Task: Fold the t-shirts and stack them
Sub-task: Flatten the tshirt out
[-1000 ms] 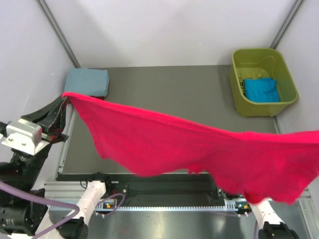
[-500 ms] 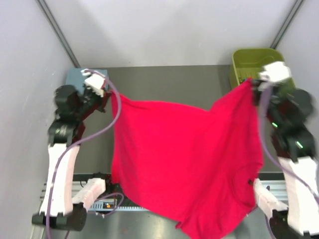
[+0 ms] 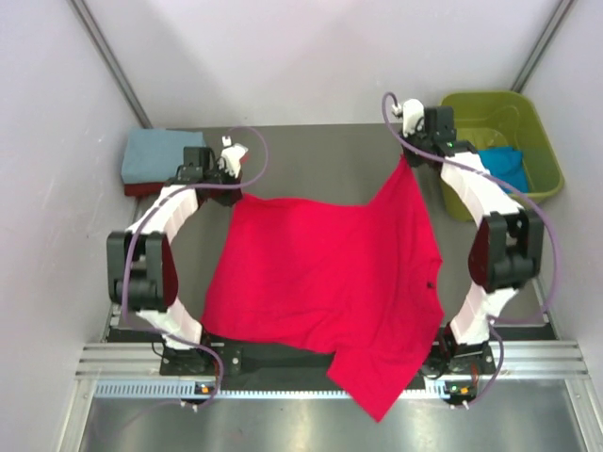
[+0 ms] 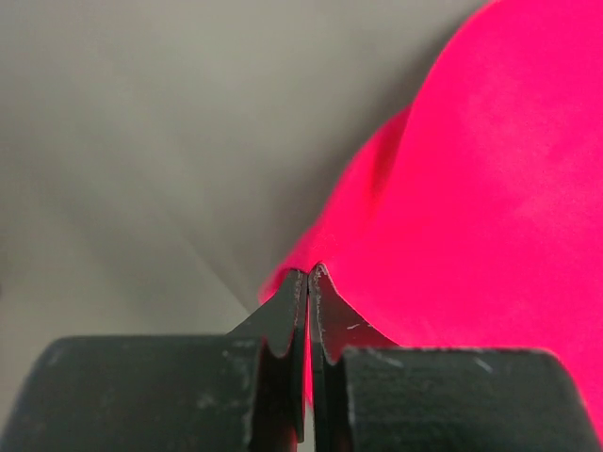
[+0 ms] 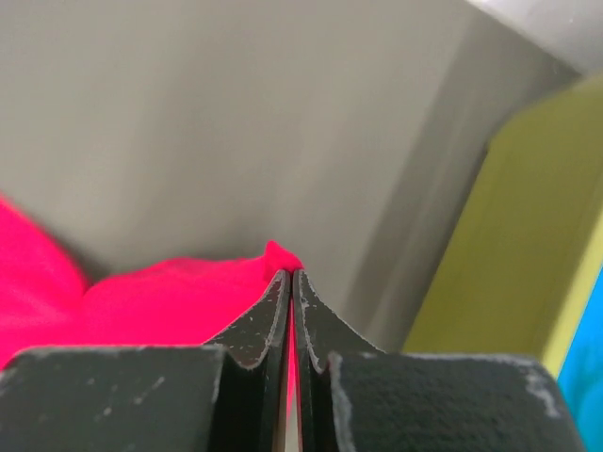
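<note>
The bright red t-shirt point(image 3: 330, 282) lies spread over the grey table, its near end hanging past the front edge. My left gripper point(image 3: 229, 188) is shut on its far left corner point(image 4: 377, 235). My right gripper point(image 3: 407, 160) is shut on its far right corner point(image 5: 188, 287), held slightly raised. A folded blue-grey t-shirt point(image 3: 155, 155) rests on a dark red one point(image 3: 137, 191) at the far left. A bright blue t-shirt point(image 3: 504, 168) lies in the olive-green tub point(image 3: 490, 108).
The tub stands at the far right corner, close to my right gripper, and fills the right side of the right wrist view point(image 5: 528, 273). White walls enclose the table. A metal rail point(image 3: 301, 377) runs along the near edge.
Both arms swung forward and down from a high stretched hold. The red t-shirt went from hanging in the air to lying spread on the table, corners still gripped.
</note>
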Robot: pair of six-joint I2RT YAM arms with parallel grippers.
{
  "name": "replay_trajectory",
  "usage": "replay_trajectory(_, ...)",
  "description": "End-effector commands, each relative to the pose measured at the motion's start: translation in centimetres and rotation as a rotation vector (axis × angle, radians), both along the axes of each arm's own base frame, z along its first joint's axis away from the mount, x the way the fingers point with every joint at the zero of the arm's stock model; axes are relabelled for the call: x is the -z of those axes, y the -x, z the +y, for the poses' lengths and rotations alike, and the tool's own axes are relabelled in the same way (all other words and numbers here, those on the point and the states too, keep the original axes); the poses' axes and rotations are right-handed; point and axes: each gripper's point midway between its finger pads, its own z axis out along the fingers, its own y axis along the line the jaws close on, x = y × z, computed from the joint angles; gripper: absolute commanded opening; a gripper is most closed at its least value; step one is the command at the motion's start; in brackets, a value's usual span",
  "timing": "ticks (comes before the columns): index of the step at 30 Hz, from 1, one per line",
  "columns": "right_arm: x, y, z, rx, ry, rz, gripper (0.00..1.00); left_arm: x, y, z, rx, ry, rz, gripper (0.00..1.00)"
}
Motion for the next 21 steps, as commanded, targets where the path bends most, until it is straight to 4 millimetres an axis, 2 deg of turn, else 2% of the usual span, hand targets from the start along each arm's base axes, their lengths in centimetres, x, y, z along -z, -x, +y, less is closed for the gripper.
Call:
replay_trajectory(1,-3.9,-5.1,-0.4,0.036,-0.026,-0.127,0.0,-3.8,-6.0,0.3,-0.012,-0.011,-0.178,0.0)
replay_trajectory(2,-5.0,-6.3,-0.3,0.04,-0.027,-0.151,0.0,-2.5,-6.9,0.5,-0.025,-0.014,-0.152,0.0)
replay_trajectory(3,-2.8,-7.4,-0.3,0.05,-0.024,-0.108,0.0,-2.9,-8.0,0.5,-0.038,-0.014,-0.165,0.0)
replay_trajectory(4,-2.2,-8.0,-0.4,0.058,-0.026,-0.09,0.0,-1.7,-8.8,0.5,-0.042,-0.015,-0.148,0.0)
replay_trajectory(5,-1.5,-9.5,-0.4,0.067,-0.031,-0.084,0.0,-2.2,-9.7,0.5,-0.046,-0.012,-0.167,0.0)
replay_trajectory(6,-1.2,-10.1,-0.4,0.073,-0.03,-0.079,0.0,-1.9,-10.3,0.7,-0.066,-0.008,-0.162,0.0)
replay_trajectory(7,-2.5,-11.2,-0.3,0.078,-0.031,-0.103,0.0,-0.7,-10.9,0.6,-0.073,-0.008,-0.138,0.0)
replay_trajectory(8,-0.6,-12.0,-0.6,0.095,-0.022,-0.074,0.0,-1.5,-11.9,0.7,-0.083,-0.005,-0.16,0.0)
replay_trajectory(9,-0.7,-12.7,-0.7,0.111,-0.032,-0.082,0.0,-1.3,-12.4,0.7,-0.095,-0.001,-0.154,0.0)
replay_trajectory(10,-1.8,-13.6,-0.7,0.117,-0.043,-0.115,0.0,-0.3,-13.0,0.8,-0.1,-0.007,-0.138,0.0)
replay_trajectory(11,-0.5,-14.2,-0.6,0.119,-0.04,-0.101,0.0,-0.9,-13.8,1.0,-0.108,-0.012,-0.156,0.0)
replay_trajectory(13,-0.5,-15.2,-0.9,0.134,-0.028,-0.12,0.0,0.0,-14.9,1.8,-0.14,-0.047,-0.153,0.0)
replay_trajectory(14,-0.4,-16.0,-1.2,0.151,-0.014,-0.135,0.0,-0.5,-15.7,2.2,-0.162,-0.059,-0.176,0.0)
replay_trajectory(16,-0.6,-16.7,-1.5,0.159,-0.004,-0.162,0.0,-0.2,-16.6,3.4,-0.227,-0.077,-0.186,0.0)
replay_trajectory(20,0.2,-17.6,-0.8,0.142,0.004,-0.175,0.0,-0.4,-18.0,5.1,-0.304,-0.062,-0.206,0.0)
replay_trajectory(21,0.1,-17.7,-0.6,0.138,0.004,-0.181,0.0,0.1,-18.1,5.1,-0.307,-0.062,-0.193,0.0)
